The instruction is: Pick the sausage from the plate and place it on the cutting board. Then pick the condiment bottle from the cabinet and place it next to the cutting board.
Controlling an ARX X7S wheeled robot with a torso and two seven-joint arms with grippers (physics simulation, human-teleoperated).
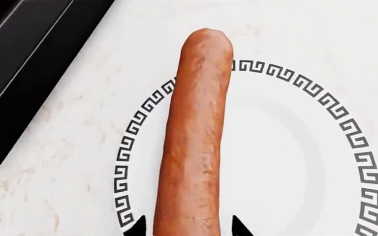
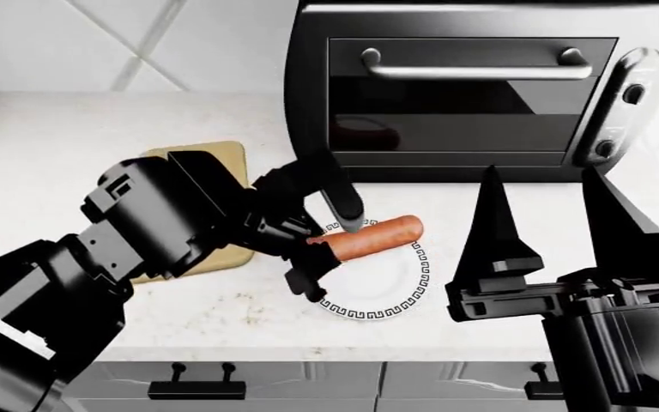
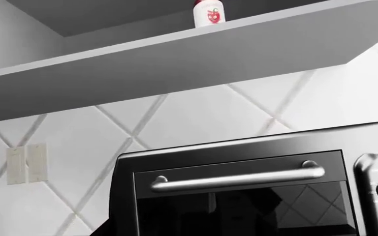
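The orange-red sausage [image 1: 199,132] lies across the white Greek-key plate [image 1: 346,132], its far end past the rim. My left gripper [image 1: 190,227] is open and straddles the near end, with a thin gap at each fingertip [image 1: 140,228]. From the head, the sausage [image 2: 370,238] sits between the left gripper's [image 2: 332,257] fingers, over the plate's [image 2: 404,296] far edge. The tan cutting board [image 2: 220,163] is mostly hidden behind my left arm. My right gripper [image 2: 541,172] points up, open and empty. The condiment bottle [image 3: 208,14] stands on the cabinet shelf, its top cut off.
A black toaster oven [image 2: 467,86] stands at the back of the white counter, just behind the plate; its dark corner [image 1: 18,73] shows near the sausage. The counter's front edge [image 2: 306,354] has drawer handles below. A wall outlet [image 3: 26,164] sits left of the oven.
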